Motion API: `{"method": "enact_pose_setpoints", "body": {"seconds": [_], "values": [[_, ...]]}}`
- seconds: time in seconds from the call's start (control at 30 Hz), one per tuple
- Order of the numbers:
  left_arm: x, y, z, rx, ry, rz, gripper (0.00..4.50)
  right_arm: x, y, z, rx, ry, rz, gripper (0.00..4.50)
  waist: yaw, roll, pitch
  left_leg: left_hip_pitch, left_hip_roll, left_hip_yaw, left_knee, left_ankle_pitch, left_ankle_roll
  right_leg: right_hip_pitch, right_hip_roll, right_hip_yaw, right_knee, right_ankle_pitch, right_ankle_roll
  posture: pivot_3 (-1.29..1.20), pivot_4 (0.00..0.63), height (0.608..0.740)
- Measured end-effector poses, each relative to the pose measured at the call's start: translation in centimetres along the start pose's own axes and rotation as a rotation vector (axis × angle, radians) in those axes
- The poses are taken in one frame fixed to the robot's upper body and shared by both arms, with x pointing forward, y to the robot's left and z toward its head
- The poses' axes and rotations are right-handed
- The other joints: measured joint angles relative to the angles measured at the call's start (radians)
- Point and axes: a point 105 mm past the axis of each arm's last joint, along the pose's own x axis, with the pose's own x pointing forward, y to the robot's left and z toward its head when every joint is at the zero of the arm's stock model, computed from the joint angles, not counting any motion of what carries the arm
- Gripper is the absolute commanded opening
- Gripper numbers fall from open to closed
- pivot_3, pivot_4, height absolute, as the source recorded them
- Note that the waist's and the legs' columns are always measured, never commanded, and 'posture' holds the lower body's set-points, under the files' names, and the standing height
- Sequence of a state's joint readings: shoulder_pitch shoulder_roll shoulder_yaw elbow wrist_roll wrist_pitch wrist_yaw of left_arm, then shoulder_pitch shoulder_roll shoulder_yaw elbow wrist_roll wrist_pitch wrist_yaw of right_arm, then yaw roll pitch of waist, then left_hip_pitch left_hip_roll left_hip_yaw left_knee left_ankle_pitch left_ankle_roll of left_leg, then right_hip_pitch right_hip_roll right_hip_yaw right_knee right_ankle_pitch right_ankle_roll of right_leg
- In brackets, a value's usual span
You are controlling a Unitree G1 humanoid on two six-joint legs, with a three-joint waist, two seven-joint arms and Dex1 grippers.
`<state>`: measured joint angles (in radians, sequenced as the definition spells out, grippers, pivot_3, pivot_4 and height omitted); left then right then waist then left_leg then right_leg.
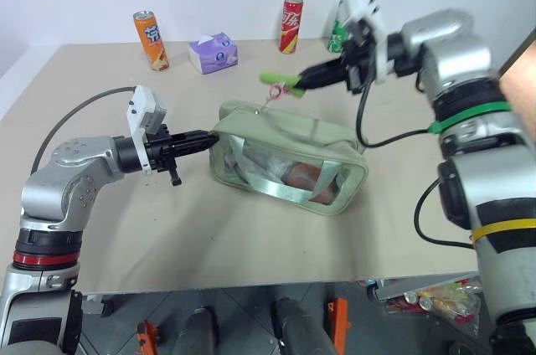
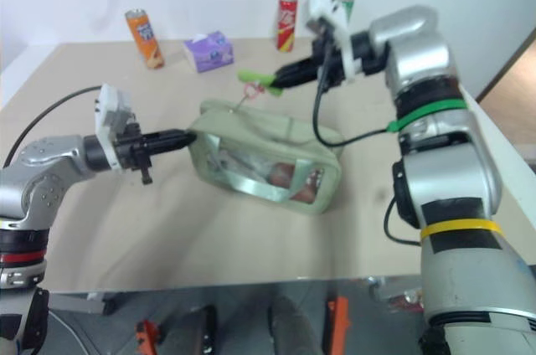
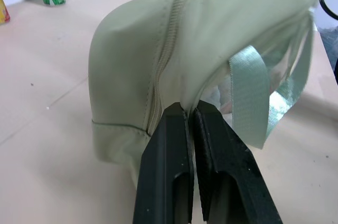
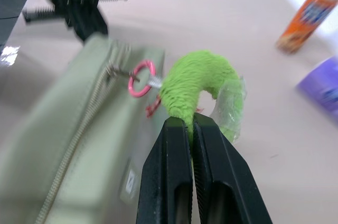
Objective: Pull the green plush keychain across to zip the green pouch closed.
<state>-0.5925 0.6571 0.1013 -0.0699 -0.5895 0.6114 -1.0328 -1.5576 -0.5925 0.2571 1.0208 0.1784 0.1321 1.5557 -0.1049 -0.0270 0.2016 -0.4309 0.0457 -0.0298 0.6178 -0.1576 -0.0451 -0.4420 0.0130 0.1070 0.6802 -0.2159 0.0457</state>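
Observation:
The green pouch lies in the middle of the table, its clear side panel and strap facing me. My left gripper points level at the pouch's left end and is shut on the fabric there, beside the zipper. The green plush keychain hangs above the pouch's left part, with my right gripper shut on it. Its pink ring links it to the zipper pull on the pouch's top. In the head views the right gripper reaches in from the right, over the pouch.
Along the table's far edge stand an orange can, a purple tissue pack, a red can and a green can behind my right wrist. The table's front edge runs below the pouch.

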Motion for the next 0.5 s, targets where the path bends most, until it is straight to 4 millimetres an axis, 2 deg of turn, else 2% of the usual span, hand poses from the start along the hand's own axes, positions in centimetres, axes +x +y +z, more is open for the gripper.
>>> {"method": "enact_pose_setpoints", "body": {"seconds": [0.13,0.2,0.3,0.5], "values": [[0.3,-0.1,0.1,0.003,-0.001,-0.012,0.00,-0.8,-0.1,-0.3,-0.004,0.029,-0.019,0.06,0.000,0.000,0.000,0.000,0.000,0.001,0.000,0.000,0.000,0.000,0.000,0.001,0.000,0.000,0.001,0.00,0.150,0.740],[0.5,-0.2,0.0,0.002,-0.001,-0.019,0.00,-2.5,0.0,-0.2,-0.037,0.052,-0.051,0.06,0.002,0.000,0.000,-0.001,0.000,0.001,0.000,0.000,0.000,0.000,0.000,0.001,0.000,0.000,0.000,0.00,0.150,0.740],[0.6,-0.3,-0.1,-0.003,0.001,-0.024,0.00,-3.8,0.5,-0.3,-0.073,0.073,-0.070,0.06,0.005,0.000,0.000,-0.001,-0.001,0.000,0.000,0.000,-0.001,0.000,-0.001,0.000,0.000,-0.001,0.000,0.00,0.150,0.740],[0.6,-0.2,-0.3,-0.010,0.003,-0.025,0.00,-6.8,2.4,-2.5,-0.117,0.185,-0.093,0.06,0.006,0.000,0.000,0.000,-0.001,0.001,0.000,-0.001,-0.001,0.000,-0.001,0.001,0.000,-0.001,0.001,0.00,0.150,0.740]]}}
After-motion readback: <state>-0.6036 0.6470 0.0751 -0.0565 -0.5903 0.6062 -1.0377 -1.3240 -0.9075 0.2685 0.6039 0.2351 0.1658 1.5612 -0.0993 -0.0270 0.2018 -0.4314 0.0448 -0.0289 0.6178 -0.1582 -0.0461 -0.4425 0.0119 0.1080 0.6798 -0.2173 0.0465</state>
